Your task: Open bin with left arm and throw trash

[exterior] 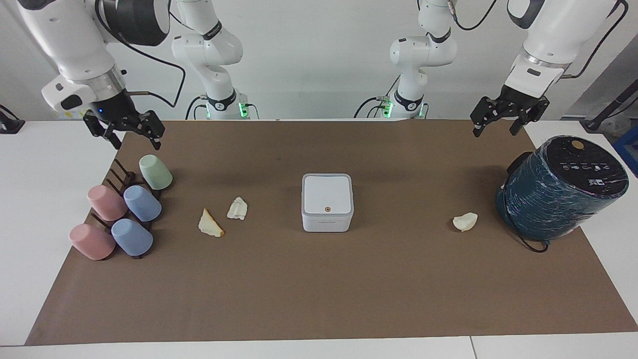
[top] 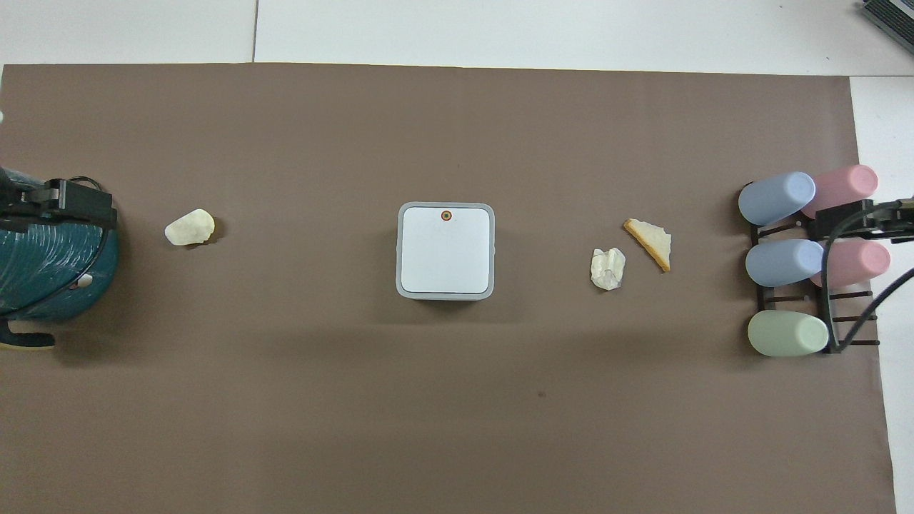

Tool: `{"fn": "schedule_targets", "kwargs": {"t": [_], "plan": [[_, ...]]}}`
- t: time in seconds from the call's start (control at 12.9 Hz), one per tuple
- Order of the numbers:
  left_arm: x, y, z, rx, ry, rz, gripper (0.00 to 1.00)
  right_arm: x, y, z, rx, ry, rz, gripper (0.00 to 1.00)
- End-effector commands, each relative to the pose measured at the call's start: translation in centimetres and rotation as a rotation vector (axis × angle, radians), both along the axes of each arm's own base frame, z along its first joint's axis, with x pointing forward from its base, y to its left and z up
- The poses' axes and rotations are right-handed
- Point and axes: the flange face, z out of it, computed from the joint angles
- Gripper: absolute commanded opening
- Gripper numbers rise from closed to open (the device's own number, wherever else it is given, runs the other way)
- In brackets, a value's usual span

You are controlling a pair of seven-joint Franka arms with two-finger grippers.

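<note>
The bin [exterior: 327,202] [top: 446,250], a small white square box with an orange dot on its lid, stands shut in the middle of the brown mat. Two pieces of trash lie toward the right arm's end: a yellowish wedge [exterior: 210,223] [top: 650,243] and a crumpled scrap [exterior: 238,208] [top: 608,268]. A third scrap [exterior: 465,222] [top: 190,227] lies toward the left arm's end. My left gripper [exterior: 495,130] [top: 68,205] hangs open and empty, raised over the teal cylinder. My right gripper [exterior: 137,142] [top: 853,220] hangs open and empty above the cup rack.
A large dark-teal wrapped cylinder [exterior: 560,187] [top: 50,271] with a black cable stands at the left arm's end of the mat. A dark rack [exterior: 119,177] with several pastel cups [exterior: 142,203] [top: 778,198] sits at the right arm's end.
</note>
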Motion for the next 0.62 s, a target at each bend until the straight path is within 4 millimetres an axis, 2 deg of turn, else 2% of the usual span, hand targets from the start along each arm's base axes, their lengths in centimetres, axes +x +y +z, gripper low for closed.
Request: {"fn": "schedule_targets", "kwargs": {"t": [0.0,0.23,0.54], "plan": [[-0.75,-0.06,0.20,-0.004,-0.006,-0.012,1.00,-1.15,-0.22,0.88,-0.018,0.012,-0.070,1.00],[-0.67,-0.07,0.22,-0.004,-0.009,-0.010,1.00,-1.93,-0.70,1.21,-0.002,0.023,-0.065,1.00],[-0.67,-0.07,0.22,-0.004,-0.009,-0.010,1.00,-1.94,-0.25,1.17,0.001,0.027,-0.059,1.00]]}}
